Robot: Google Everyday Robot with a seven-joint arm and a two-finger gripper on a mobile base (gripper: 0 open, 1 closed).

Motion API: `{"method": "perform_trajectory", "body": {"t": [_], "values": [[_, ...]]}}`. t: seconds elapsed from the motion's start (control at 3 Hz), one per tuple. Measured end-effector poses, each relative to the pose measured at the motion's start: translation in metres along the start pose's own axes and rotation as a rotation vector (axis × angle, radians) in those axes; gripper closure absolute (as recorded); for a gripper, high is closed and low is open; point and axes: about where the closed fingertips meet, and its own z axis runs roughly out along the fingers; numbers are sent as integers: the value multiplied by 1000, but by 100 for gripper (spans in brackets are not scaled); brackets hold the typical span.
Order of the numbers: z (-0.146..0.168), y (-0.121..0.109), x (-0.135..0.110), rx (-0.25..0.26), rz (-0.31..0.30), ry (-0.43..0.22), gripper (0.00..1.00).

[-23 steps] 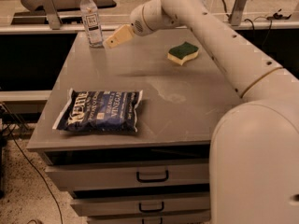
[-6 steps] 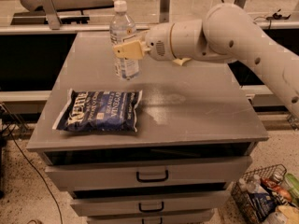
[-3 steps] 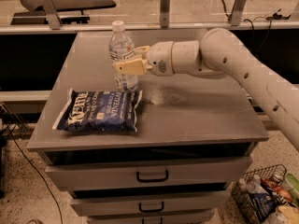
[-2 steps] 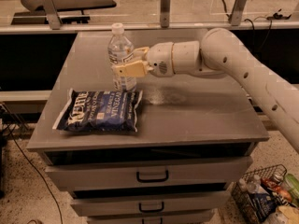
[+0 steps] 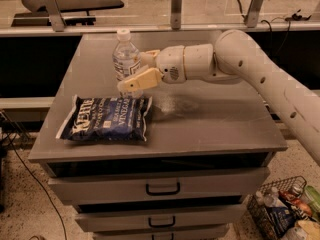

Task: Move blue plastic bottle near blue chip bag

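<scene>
On the grey desk [image 5: 215, 121], a bit left of the middle, the blue plastic bottle [image 5: 125, 54] stands straight up with its white cap on top. A big white arm [image 5: 260, 69] reaches in from the right, and the gripper [image 5: 131, 73] is at the bottle's lower half. Its tan fingers [image 5: 142, 79] are open around the bottle, one in front and one behind. The blue chip bag [image 5: 107, 118] lies flat just in front of the bottle, very close to it. A wire basket [image 5: 257, 213] sits on the floor at the right.
</scene>
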Motion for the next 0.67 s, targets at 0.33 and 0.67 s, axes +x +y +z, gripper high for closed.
{"method": "perform_trajectory", "body": {"t": [0.33,0.67], "values": [[0,0,0,-1,0,0,0],[-10,-3,-9,11,-25,-2,0]]}}
